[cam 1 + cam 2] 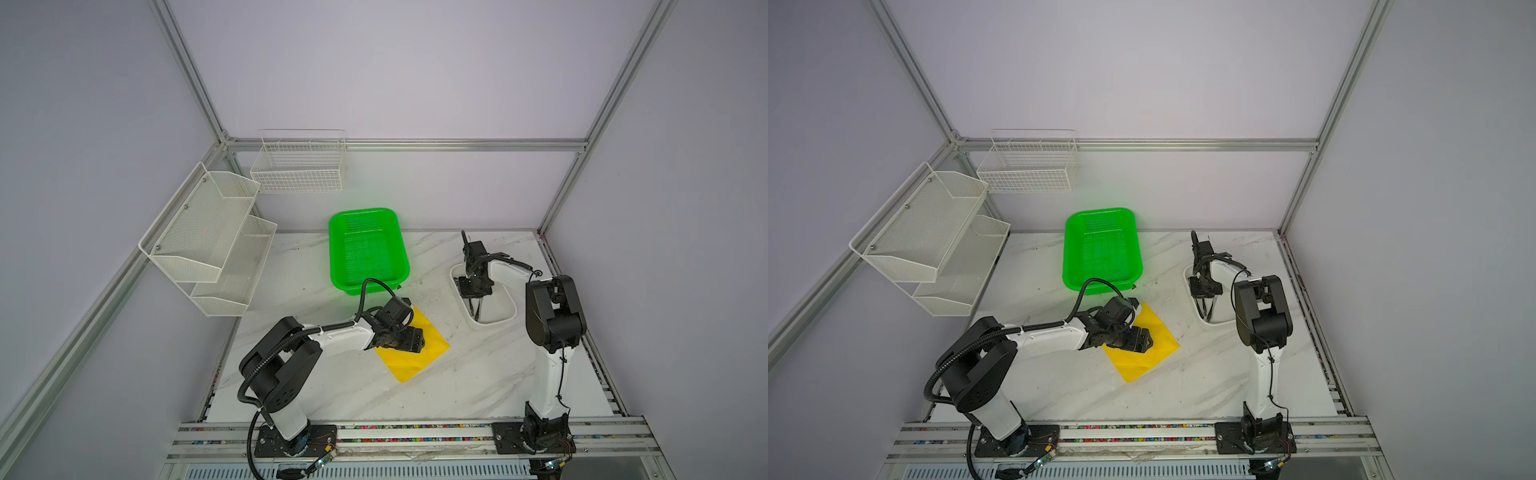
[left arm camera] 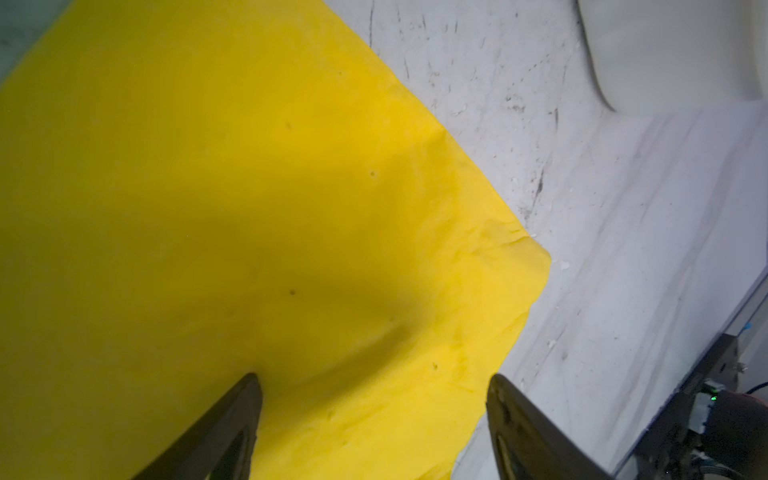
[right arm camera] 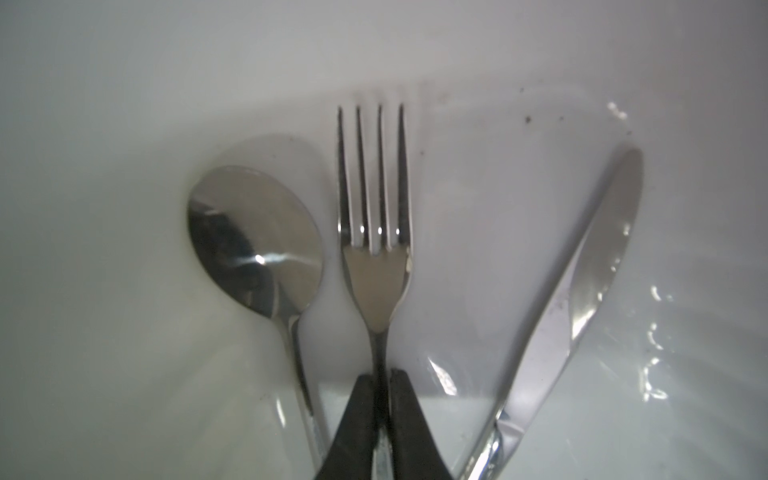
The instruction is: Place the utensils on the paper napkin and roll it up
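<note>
Right pincer (image 3: pixel 380 378) pinches the fork (image 3: pixel 376 286) in the tray (image 3: pixel 124 83); left pincer (image 2: pixel 374 384) hangs spread over the napkin (image 2: pixel 187 187).

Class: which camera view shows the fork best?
The right wrist view: the fork fills the middle, tines and neck sharp, with the right gripper pinching its handle. In both top views only dark slivers show in the white tray; the fork cannot be picked out. The left wrist view shows the napkin, no fork.

The left claw (image 1: pixel 420 344) is covering part of the paper napkin (image 1: pixel 409 366); the right claw (image 3: pixel 380 376) is hiding part of the fork (image 3: pixel 376 266).
</note>
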